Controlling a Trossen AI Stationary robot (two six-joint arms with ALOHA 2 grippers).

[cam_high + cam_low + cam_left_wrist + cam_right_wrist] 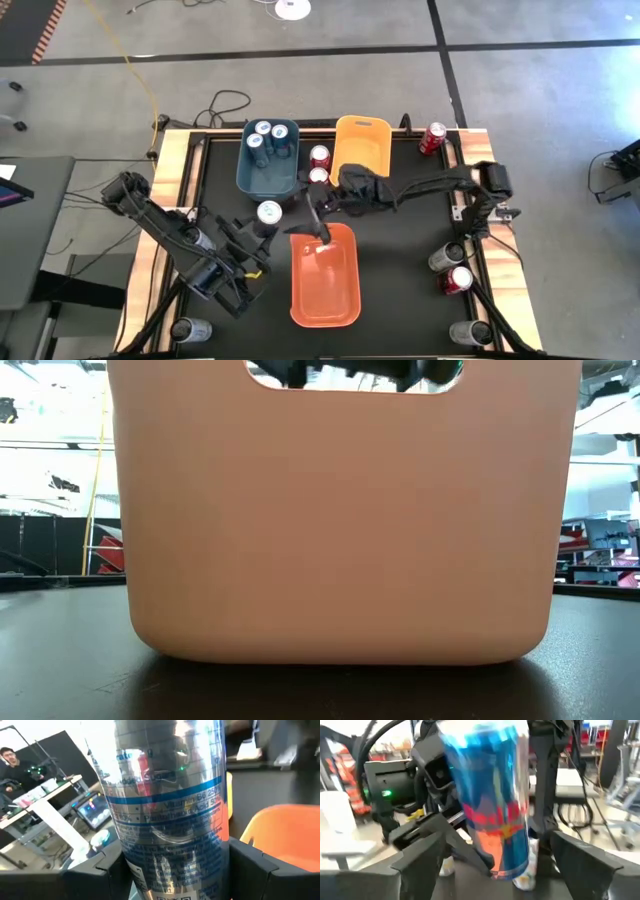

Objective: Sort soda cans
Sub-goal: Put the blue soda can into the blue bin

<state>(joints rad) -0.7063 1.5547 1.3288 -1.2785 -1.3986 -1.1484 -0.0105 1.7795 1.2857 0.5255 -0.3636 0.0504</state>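
Observation:
A blue and silver soda can (269,212) hangs upright above the table, between the blue bin (246,172) and the orange bin (325,290). My left gripper (264,224) reaches in from the near left and is shut on it. My right gripper (308,218) comes level from the right. It is open, and in the right wrist view its fingers (420,855) stand apart from the can (490,805) on either side. The blue bin holds several blue cans (270,138). Two red cans (319,164) stand beside the yellow bin (362,140). My left gripper pinches the blue can's round side wall (170,870) between its two fingers (102,867), one on each side. The fingers come about level from the table's near left and lie across the can. The can stands upright in the hold, lifted clear of the table.
Loose cans stand along the edges: a red one (432,138) far right, a silver (445,257) and a red one (457,280) at the right, a silver one (470,332) near right and another (190,330) near left. The orange bin's wall (340,520) fills the low view.

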